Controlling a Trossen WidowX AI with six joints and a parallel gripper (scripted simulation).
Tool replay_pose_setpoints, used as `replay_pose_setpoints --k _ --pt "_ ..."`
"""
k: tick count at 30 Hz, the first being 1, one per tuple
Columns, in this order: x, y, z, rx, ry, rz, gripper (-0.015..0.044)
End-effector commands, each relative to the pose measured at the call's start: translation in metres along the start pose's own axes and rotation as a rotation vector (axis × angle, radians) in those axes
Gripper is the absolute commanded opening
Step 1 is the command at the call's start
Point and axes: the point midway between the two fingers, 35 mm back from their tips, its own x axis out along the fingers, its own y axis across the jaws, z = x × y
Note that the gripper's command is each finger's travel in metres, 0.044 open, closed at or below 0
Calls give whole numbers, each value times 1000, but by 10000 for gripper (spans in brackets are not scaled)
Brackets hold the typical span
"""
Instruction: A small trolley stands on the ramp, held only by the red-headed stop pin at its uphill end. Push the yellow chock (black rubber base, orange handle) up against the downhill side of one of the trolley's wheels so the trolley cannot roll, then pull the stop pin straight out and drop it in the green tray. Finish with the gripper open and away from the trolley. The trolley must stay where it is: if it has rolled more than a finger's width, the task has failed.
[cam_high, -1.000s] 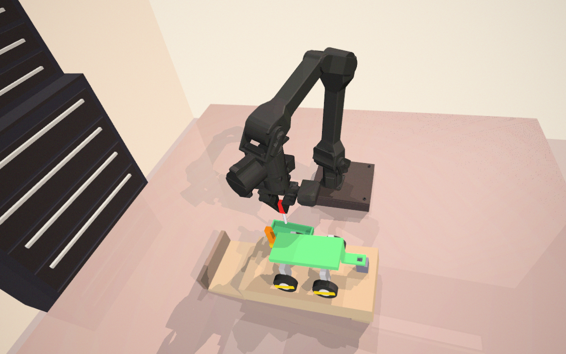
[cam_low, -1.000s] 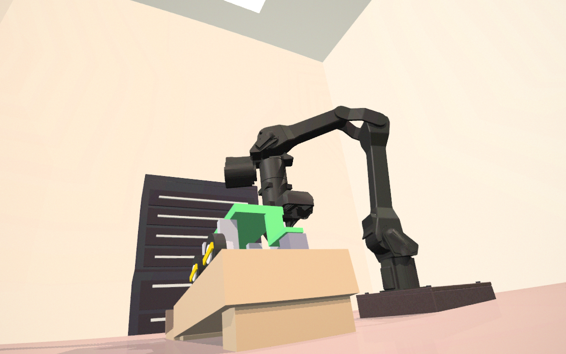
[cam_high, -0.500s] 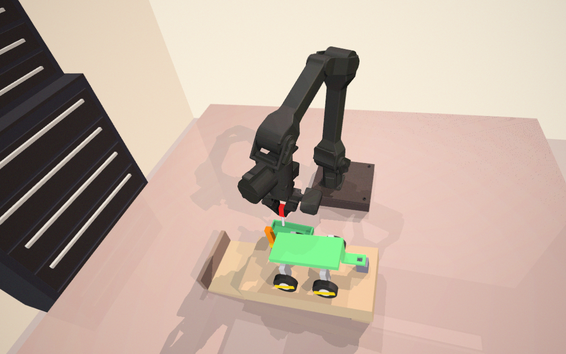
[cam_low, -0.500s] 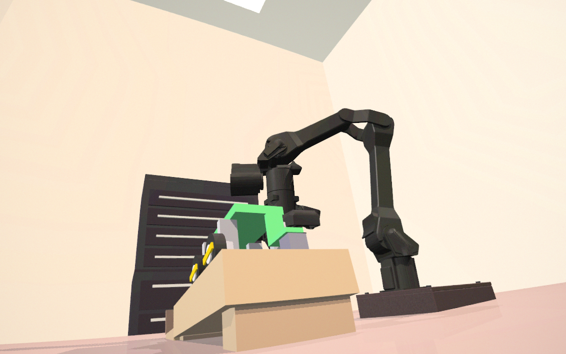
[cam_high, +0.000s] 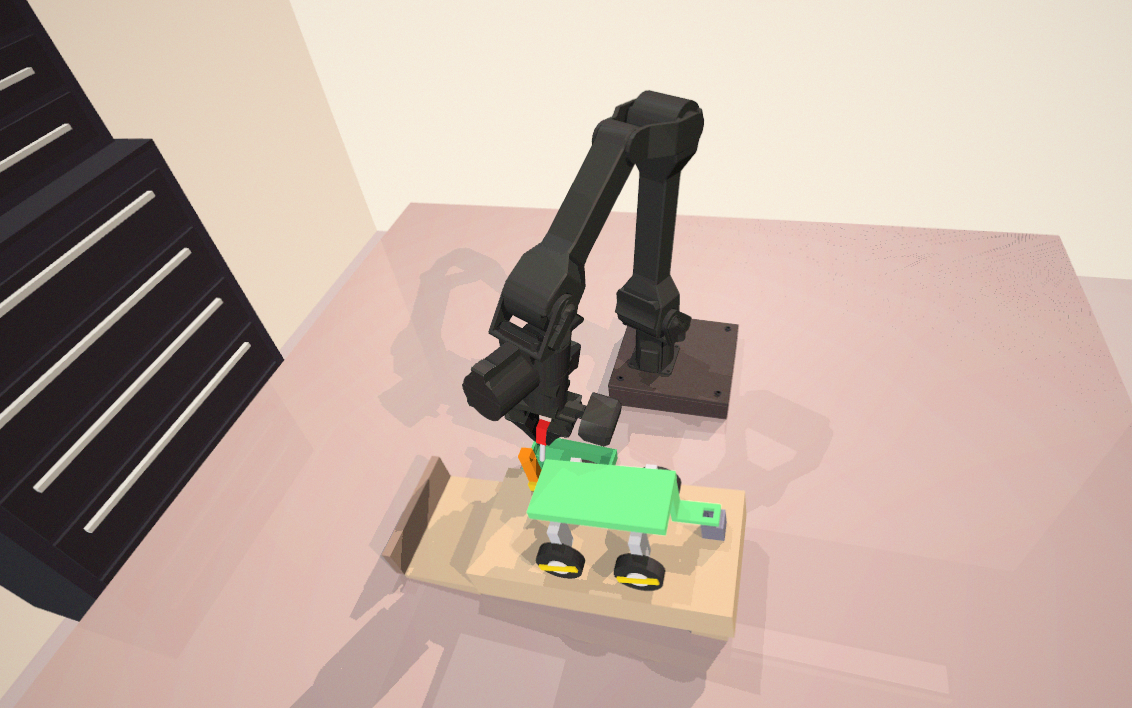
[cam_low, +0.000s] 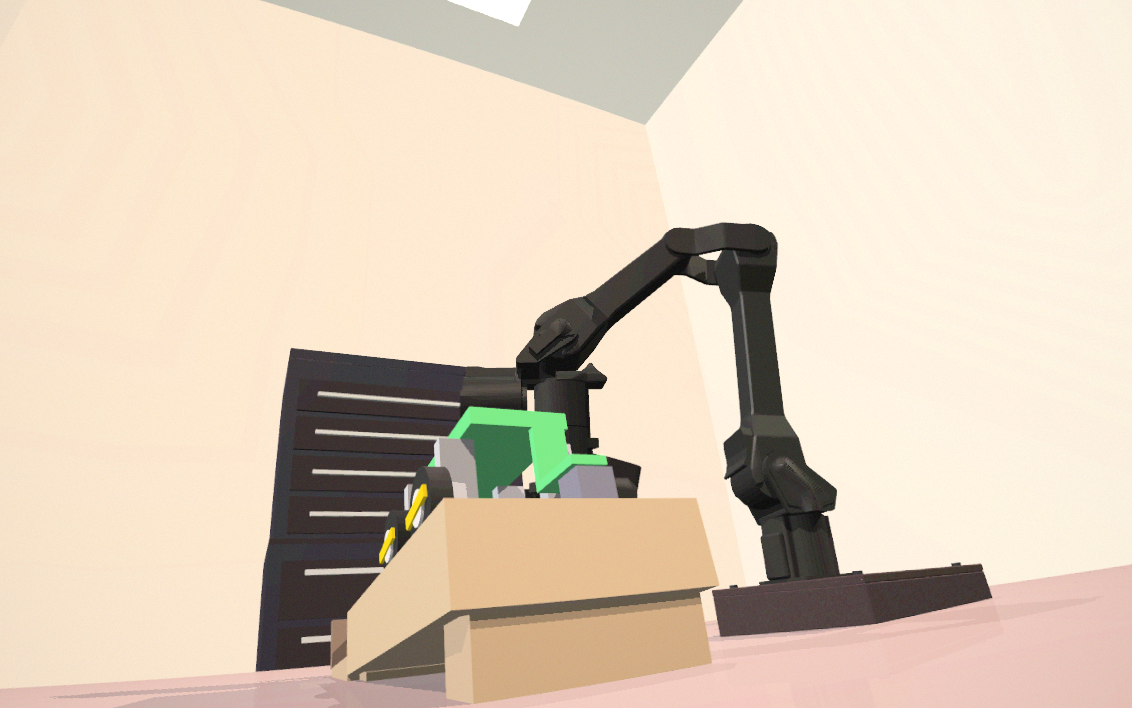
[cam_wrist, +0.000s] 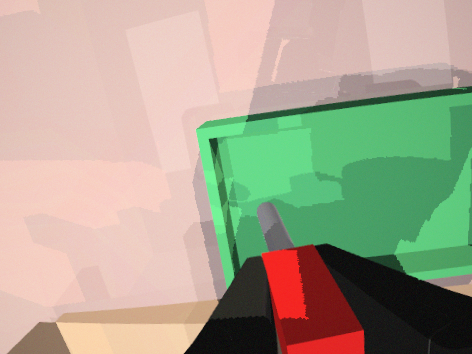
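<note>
Stop pin (cam_high: 541, 433) (cam_wrist: 312, 295) — gripped in the pincer (cam_high: 542, 435) (cam_wrist: 288, 265) — above the green tray (cam_high: 605, 451) (cam_wrist: 215, 210).

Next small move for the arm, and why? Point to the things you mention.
Probably lower slightly, then open the gripper (cam_high: 542, 434) (cam_wrist: 288, 265): the red-headed pin (cam_high: 542, 432) (cam_wrist: 312, 295) is gripped, and the wrist view shows its shank over the green tray (cam_high: 576, 450) (cam_wrist: 202, 150), near one end wall.

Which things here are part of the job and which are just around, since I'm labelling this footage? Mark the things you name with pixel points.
Job:
- green trolley (cam_high: 605, 496) (cam_low: 548, 450)
- tan ramp (cam_high: 692, 596) (cam_low: 576, 546)
- red-headed stop pin (cam_high: 542, 432) (cam_wrist: 313, 295)
- orange-handled yellow chock (cam_high: 528, 465)
- green plastic-looking tray (cam_high: 576, 448) (cam_wrist: 215, 200)

Just around:
- dark drawer cabinet (cam_high: 154, 279) (cam_low: 281, 467)
</note>
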Motion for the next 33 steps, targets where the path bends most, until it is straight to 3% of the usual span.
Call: replay_pose_setpoints --k 1,9,33 --pt "6 2 1 -3 -5 3 0" --pt "5 -2 0 -3 -5 2 190" --pt "10 -21 1 -3 -5 1 190"
